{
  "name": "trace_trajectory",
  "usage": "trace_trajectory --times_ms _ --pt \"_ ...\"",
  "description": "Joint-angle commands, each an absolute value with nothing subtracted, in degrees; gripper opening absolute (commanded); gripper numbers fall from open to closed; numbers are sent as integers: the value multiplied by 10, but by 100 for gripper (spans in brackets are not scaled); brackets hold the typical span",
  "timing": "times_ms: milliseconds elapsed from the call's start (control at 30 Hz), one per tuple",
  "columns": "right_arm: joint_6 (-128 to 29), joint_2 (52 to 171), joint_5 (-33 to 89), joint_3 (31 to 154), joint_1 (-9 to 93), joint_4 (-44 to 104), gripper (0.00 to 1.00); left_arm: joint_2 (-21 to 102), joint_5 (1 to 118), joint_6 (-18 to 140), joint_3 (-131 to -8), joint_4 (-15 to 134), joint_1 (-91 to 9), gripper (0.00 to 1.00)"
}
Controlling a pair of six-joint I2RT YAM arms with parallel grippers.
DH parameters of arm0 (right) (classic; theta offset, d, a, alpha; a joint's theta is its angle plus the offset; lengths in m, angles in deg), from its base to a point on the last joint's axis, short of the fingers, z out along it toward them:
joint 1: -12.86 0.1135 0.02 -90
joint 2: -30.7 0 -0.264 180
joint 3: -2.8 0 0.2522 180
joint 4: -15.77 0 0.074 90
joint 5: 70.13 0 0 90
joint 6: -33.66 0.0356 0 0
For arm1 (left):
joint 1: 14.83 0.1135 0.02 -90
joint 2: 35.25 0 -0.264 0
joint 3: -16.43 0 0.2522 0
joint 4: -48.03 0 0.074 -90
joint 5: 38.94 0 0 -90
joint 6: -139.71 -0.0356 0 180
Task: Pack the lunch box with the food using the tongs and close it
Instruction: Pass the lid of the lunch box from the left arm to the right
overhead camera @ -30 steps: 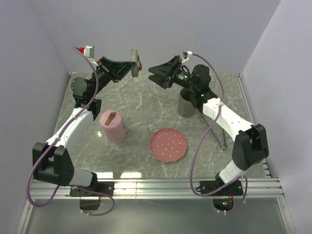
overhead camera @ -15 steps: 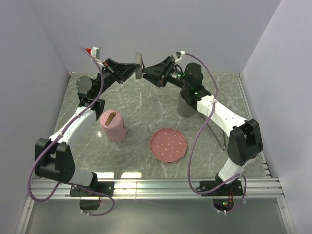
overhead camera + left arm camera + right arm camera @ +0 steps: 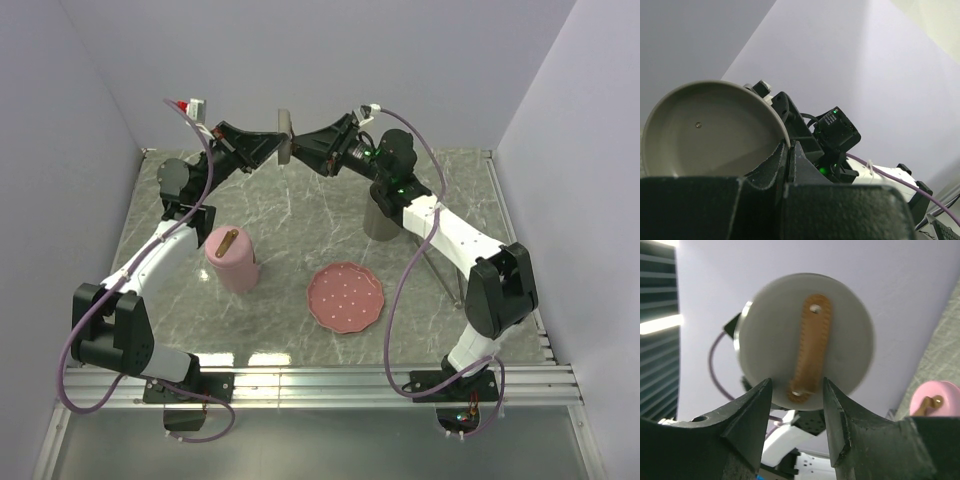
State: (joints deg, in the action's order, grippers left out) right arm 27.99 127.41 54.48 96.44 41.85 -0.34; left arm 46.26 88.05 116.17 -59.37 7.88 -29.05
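My left gripper [image 3: 272, 150] [image 3: 790, 145] is raised above the back of the table and shut on the rim of the lunch box's round grey lid [image 3: 284, 137] [image 3: 710, 130]. My right gripper [image 3: 298, 152] [image 3: 797, 382] faces the lid [image 3: 850, 335] from the right. Its jaws stand open on either side of the lower end of the lid's brown strap [image 3: 810, 345], with gaps showing. The grey lunch box [image 3: 380, 215] stands lidless under the right arm. The tongs [image 3: 445, 275] lie on the table at the right. The food is out of view.
A pink cylindrical container [image 3: 232, 258] [image 3: 935, 400] with a brown strap on its lid stands at left centre. An empty pink scalloped plate [image 3: 346, 297] lies at front centre. Walls close in the back and sides, and a metal rail runs along the near edge.
The right gripper swung left up to the lid and its jaws narrowed around the strap. The left gripper brought the lid slightly to the right and kept it edge-on to the top camera.
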Motion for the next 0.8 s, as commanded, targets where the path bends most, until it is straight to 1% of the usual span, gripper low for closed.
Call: trace_trajectory --times_ms 0,133,300,533,633,733,767 --pt "314 1270 542 970 409 -72 53 446 881 1182 -588 33 -293 0" --pt "338 1264 539 953 395 -112 52 447 880 1187 -588 30 -293 0" --pt "315 1260 538 957 402 -77 50 450 882 1185 -586 27 -294 0" --pt "311 1269 539 956 420 -76 49 448 884 1185 -588 31 -300 0" --pt "308 1269 537 949 423 -77 47 448 884 1187 -584 27 -301 0" --pt "312 1271 538 946 425 -84 40 449 887 1188 -582 23 -307 0" --pt "313 1273 539 945 425 -87 34 448 889 1188 -583 22 -308 0"
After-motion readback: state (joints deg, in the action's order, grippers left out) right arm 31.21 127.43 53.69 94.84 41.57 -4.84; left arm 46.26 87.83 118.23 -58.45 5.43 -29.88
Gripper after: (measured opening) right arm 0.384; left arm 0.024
